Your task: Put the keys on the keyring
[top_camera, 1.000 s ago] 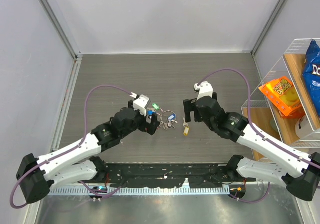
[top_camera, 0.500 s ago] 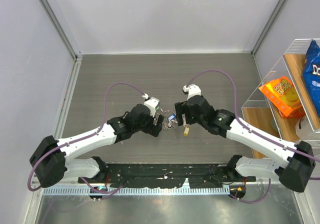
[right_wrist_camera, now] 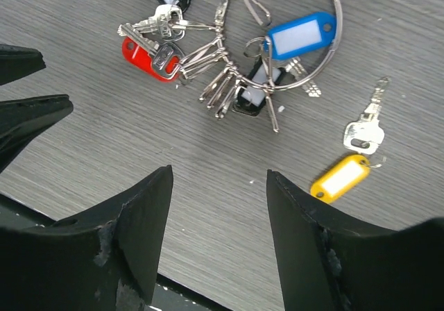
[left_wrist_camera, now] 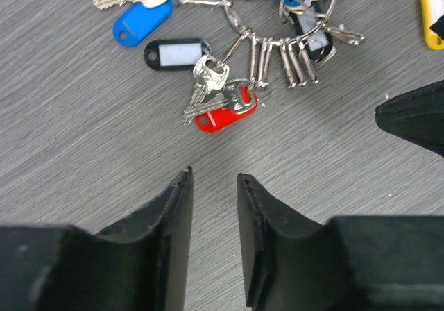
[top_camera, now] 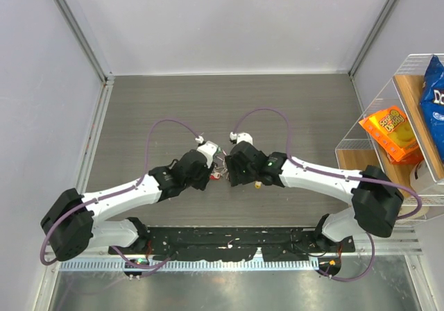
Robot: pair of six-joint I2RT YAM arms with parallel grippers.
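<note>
Closed in from both sides over the last second, now flanking the keyring (right_wrist_camera: 338, 26). Lies flat, already carrying several tagged keys (red-headed key (left_wrist_camera: 225, 113) nearest the left side). Just beside it, not yet threaded: loose key (right_wrist_camera: 364, 127) next to yellow tag (right_wrist_camera: 341, 178). Aimed at the red one: left gripper (left_wrist_camera: 214, 179), empty, fingers a narrow slot apart, probably to pin the bunch. Facing the bunch from opposite: right gripper (right_wrist_camera: 218, 179), empty, part open, well placed for the loose key. All low over the table (top_camera: 152, 110).

no readable text, blue bag (top_camera: 434, 92) lettering blurred
</note>
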